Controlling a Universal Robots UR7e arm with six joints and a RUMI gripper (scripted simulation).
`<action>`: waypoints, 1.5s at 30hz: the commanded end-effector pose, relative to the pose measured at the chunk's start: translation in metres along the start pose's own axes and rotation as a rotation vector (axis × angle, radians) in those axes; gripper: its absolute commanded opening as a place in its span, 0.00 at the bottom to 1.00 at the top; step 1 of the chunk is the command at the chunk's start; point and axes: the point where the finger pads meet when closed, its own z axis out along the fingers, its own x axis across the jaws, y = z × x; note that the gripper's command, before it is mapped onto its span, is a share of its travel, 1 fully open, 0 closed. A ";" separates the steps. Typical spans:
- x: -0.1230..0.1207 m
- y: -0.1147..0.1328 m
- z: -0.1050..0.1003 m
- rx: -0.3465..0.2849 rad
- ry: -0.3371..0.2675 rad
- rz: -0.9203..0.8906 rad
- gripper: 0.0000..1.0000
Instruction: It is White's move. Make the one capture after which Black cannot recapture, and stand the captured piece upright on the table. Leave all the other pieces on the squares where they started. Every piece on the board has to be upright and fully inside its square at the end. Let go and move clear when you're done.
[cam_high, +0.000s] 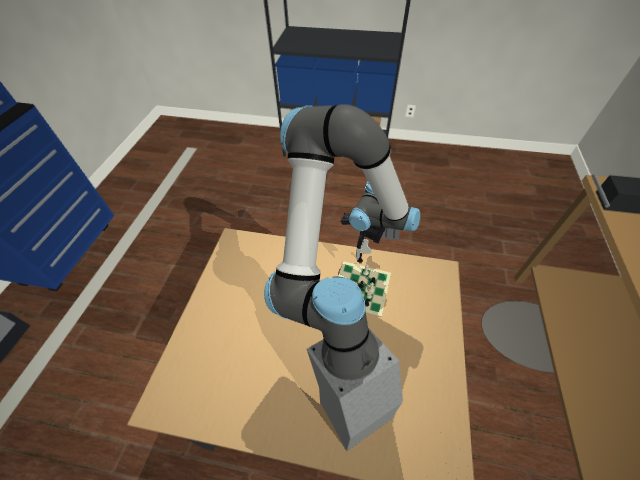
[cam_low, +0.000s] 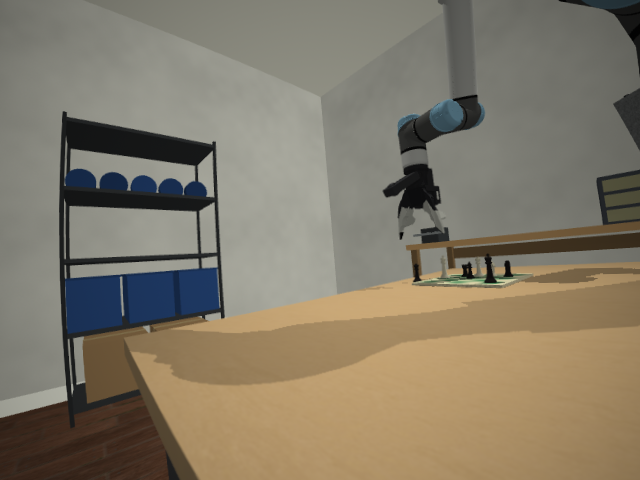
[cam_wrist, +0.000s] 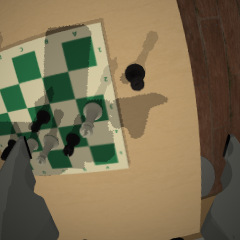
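Observation:
A small green and cream chessboard (cam_high: 366, 287) lies on the wooden table; it also shows in the side view (cam_low: 471, 279) and the wrist view (cam_wrist: 55, 100). A black pawn (cam_wrist: 135, 76) stands upright on the table just off the board's edge, seen at the left of the board in the side view (cam_low: 416, 272). On the board stand white pieces, one a tall one (cam_wrist: 90, 117), and black pieces (cam_wrist: 71, 143). A tall black piece (cam_low: 488, 268) stands near the board's front. My gripper (cam_low: 419, 222) is open and empty, well above the black pawn.
The robot's grey pedestal (cam_high: 356, 392) stands on the table near the board. The table's far edge is close behind the pawn, with floor beyond (cam_wrist: 215, 60). A bench (cam_low: 527, 240) and a black shelf with blue bins (cam_low: 139, 258) stand off the table.

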 end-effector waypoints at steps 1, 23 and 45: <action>-0.005 0.006 0.000 -0.001 0.003 0.125 1.00; -0.046 0.045 -0.001 -0.001 0.004 0.940 1.00; -0.099 0.080 -0.006 0.002 0.004 1.765 1.00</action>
